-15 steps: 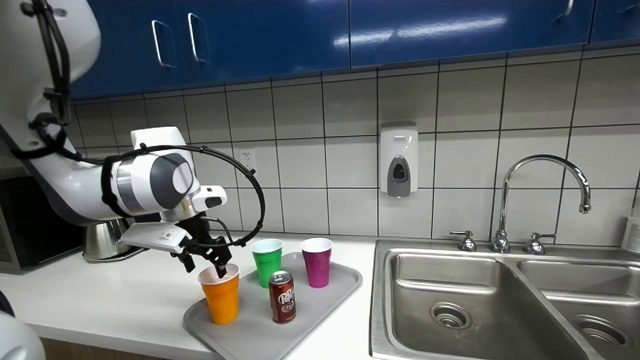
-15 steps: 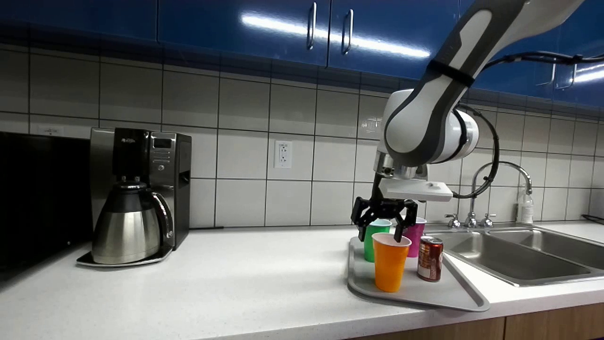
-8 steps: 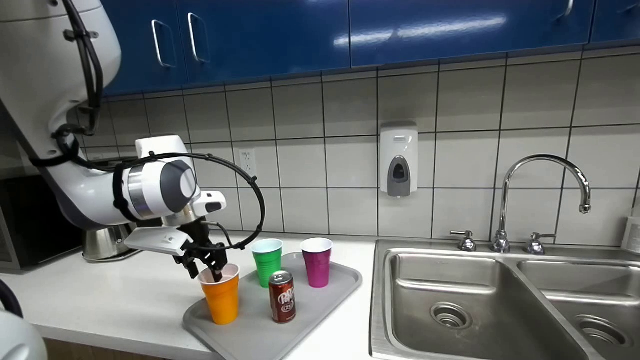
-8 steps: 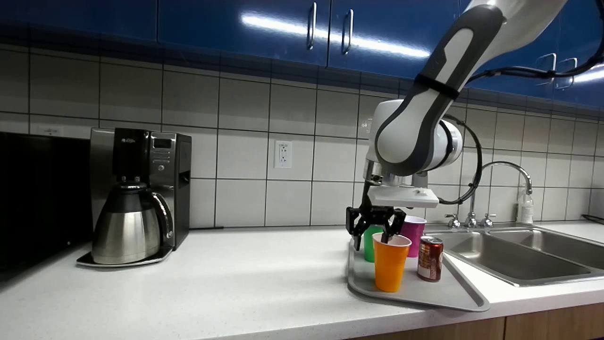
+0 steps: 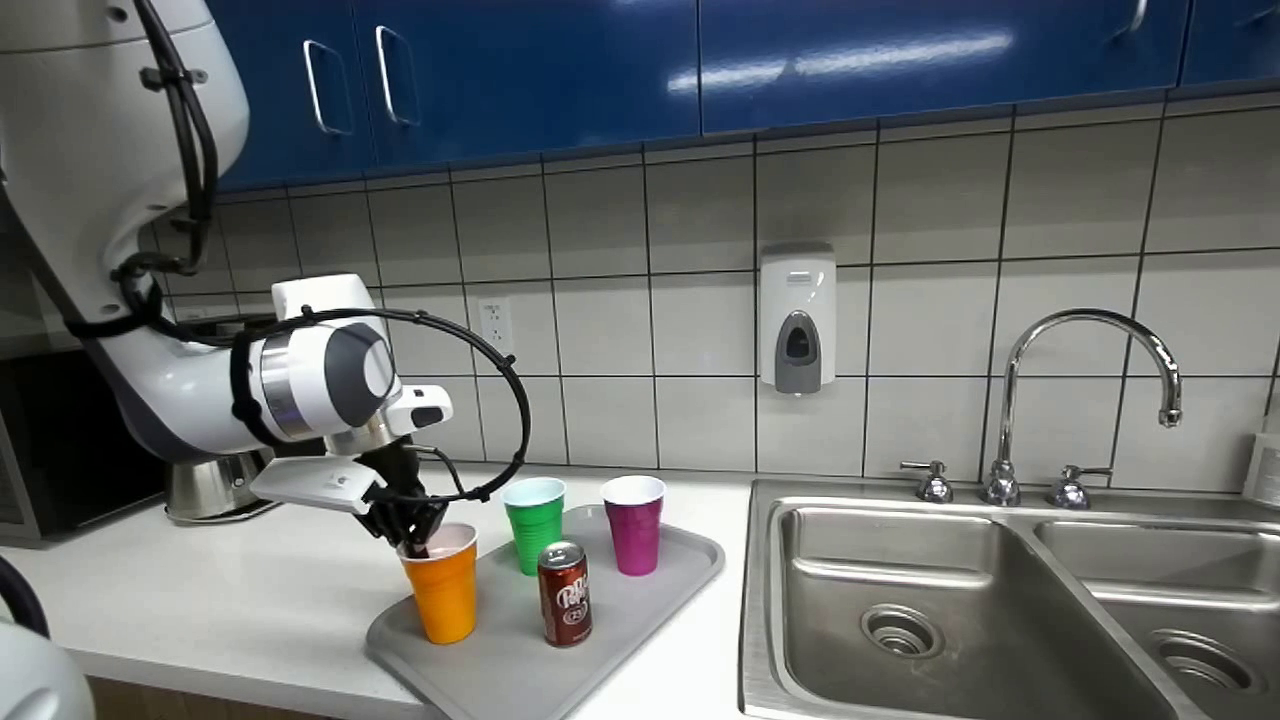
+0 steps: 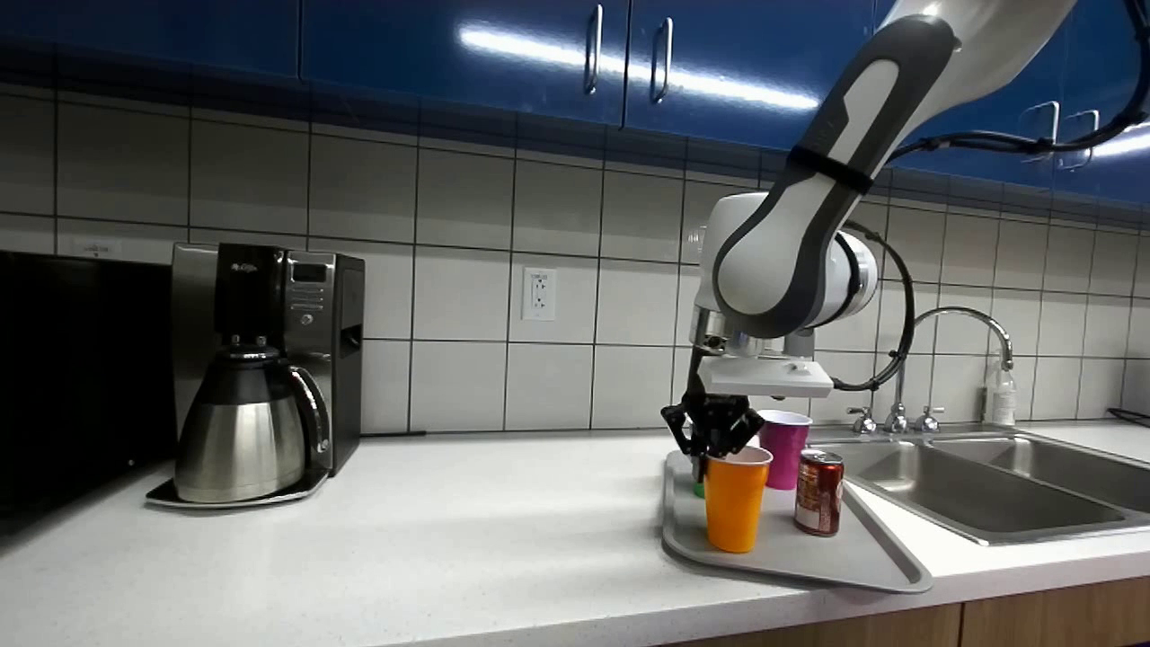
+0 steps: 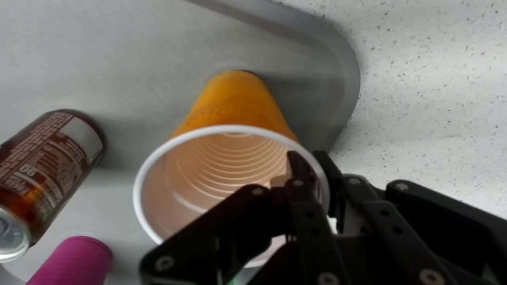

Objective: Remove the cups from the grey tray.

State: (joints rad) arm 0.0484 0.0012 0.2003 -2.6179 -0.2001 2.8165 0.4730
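Observation:
The orange cup (image 5: 445,600) stands upright on the grey tray (image 5: 640,620), near its corner. My gripper (image 7: 305,154) is shut on this cup's wall: one finger (image 7: 298,170) is inside the white rim, while its partner is outside. In both exterior views the fingers reach down at the rim on the side away from the can. Behind stands the green cup (image 5: 537,525); from another angle only a sliver of that green cup (image 6: 698,490) shows past my gripper. The magenta cup (image 5: 634,530) is upright towards the tray's far end, and part of it (image 7: 75,261) enters the wrist view.
A dark red soda can (image 5: 565,595) stands on the tray close to the orange cup. Beside the tray is a steel sink (image 5: 900,560) with a faucet (image 5: 1080,320). A coffee maker (image 6: 269,359) with a steel carafe stands farther along the white counter (image 6: 449,539).
My gripper has come down to the orange cup, and its fingers have closed from wide apart onto the wall. The orange cup has shifted slightly towards the gripper side. The other cups have not moved.

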